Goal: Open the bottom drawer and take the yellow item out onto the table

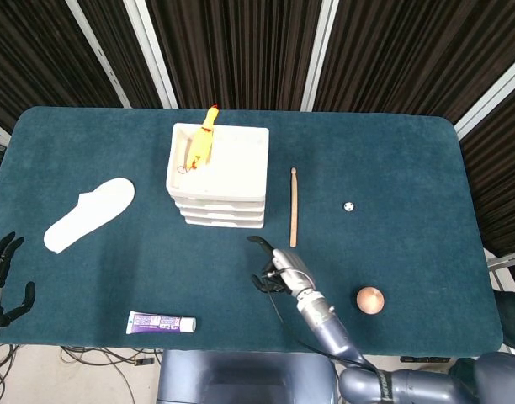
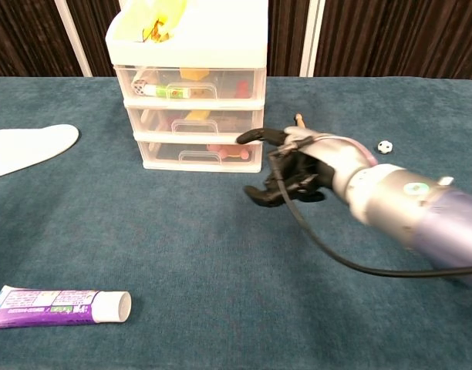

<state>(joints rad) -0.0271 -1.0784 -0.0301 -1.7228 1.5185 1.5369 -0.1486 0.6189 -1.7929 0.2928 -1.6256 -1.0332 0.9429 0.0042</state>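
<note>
The right hand point(image 2: 294, 171) hovers just before the closed bottom drawer point(image 2: 197, 153), fingers point(image 2: 255, 136) spread and grasping nothing. The left hand point(image 1: 1, 278) waits, fingers released, at the desk point(image 1: 409, 185) edge.

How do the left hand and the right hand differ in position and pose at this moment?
The right hand is out over the middle of the table, just in front of the drawer unit; the left hand sits at the table's near left edge. The right hand shows in both views; the left hand only in the head view. The right hand's fingers curl toward the bottom drawer; the left's point toward the table's back. Both hold nothing.
</note>
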